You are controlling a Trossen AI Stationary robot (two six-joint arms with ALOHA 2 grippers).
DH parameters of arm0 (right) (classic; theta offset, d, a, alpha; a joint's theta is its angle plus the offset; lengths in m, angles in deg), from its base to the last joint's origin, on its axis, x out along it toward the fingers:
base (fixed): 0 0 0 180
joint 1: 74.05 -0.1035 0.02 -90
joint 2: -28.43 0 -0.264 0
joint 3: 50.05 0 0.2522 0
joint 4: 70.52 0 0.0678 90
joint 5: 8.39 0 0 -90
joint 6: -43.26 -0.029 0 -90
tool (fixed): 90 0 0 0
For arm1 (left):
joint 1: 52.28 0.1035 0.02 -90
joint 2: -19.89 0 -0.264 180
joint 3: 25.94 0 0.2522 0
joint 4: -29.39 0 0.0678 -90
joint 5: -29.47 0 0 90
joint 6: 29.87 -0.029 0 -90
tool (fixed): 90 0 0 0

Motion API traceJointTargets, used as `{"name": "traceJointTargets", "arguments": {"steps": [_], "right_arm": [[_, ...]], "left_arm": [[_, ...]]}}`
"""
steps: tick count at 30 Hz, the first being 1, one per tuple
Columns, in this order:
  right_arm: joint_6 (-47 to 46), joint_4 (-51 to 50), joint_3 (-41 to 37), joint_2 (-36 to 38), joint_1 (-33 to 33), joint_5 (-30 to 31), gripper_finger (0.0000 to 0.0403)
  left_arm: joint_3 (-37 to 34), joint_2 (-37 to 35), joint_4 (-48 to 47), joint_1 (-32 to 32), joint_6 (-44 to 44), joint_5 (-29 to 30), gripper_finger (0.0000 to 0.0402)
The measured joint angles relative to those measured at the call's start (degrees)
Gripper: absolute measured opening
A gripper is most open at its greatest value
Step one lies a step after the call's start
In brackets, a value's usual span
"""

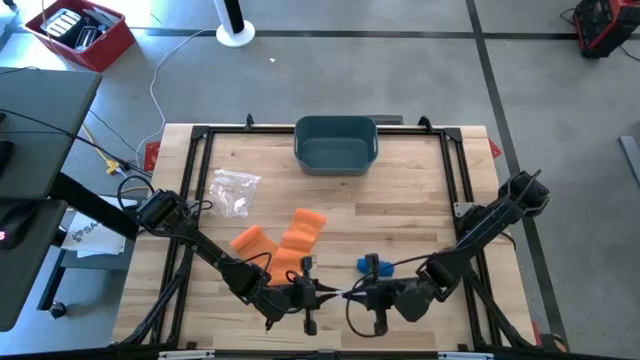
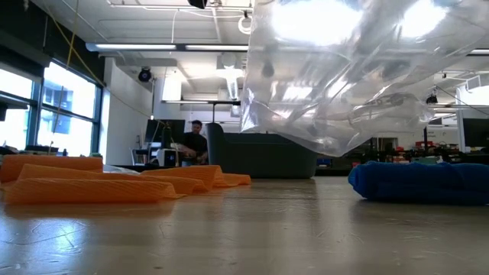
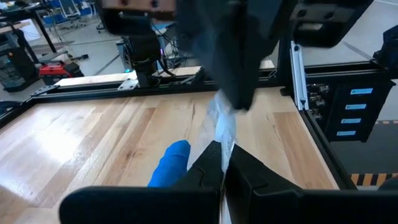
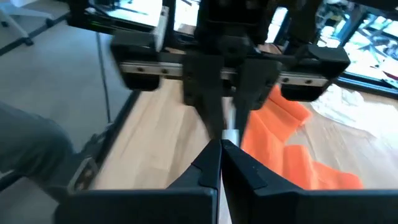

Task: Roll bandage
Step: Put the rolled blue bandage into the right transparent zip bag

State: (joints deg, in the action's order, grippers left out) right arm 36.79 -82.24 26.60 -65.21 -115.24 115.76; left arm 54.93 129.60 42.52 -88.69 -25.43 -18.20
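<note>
Meeting at the near edge of the wooden table [image 1: 400, 190], both hands facing each other and pinching a thin clear plastic strip [image 3: 222, 127] between them. Left hand [image 1: 312, 294] pressing its dark fingers together on one end of the crinkled film; right hand [image 1: 358, 294] clamping its fingers on the other end, close to the left one. Hanging large and glossy in the low view, a wrinkled clear bag [image 2: 344, 72], transparent and reflecting the ceiling lights; whether it is the same film as the pinched strip, cannot tell. Lying flat on the boards left of centre, an orange bandage [image 1: 298, 240], ribbed and soft, partly unrolled in a folded band with a rolled lump at one end. Resting just beside the right hand, a blue bandage [image 1: 372, 265], a small, fuzzy, compact roll. Lying well apart near the table's left side, another clear bag [image 1: 234, 192], crumpled and shiny. Sitting at the far edge of the table, a teal bin [image 1: 336, 143], rounded, smooth plastic, open on top. Showing pale grain and light planks across the table, framed by black metal rails [image 1: 200, 160]. Sitting far off in the room behind the table, a person [image 2: 194, 142] in dark clothing.
</note>
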Motion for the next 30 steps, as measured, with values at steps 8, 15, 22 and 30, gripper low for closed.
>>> {"name": "traceJointTargets", "arguments": {"steps": [8, 15, 22, 30], "right_arm": [[2.5, 4.4, 0.0, -2.9, 0.7, 2.1, 0.0004], [5.8, 7.6, 0.0, -3.0, 0.4, 3.7, 0.0004], [10.2, 7.4, 0.0, -2.1, -3.0, 10.6, 0.0004], [3.1, -3.2, 0.0, 0.1, -6.4, 11.4, 0.0021]], "left_arm": [[0.0, 0.0, -0.3, 0.0, 0.0, 0.5, 0.0], [0.0, 0.0, 0.1, 0.0, 0.1, 0.0, 0.0], [0.0, 0.0, 0.1, 0.0, 0.4, 0.0, 0.0], [0.0, 0.0, -0.1, 0.0, 0.4, 0.0, 0.0]]}}
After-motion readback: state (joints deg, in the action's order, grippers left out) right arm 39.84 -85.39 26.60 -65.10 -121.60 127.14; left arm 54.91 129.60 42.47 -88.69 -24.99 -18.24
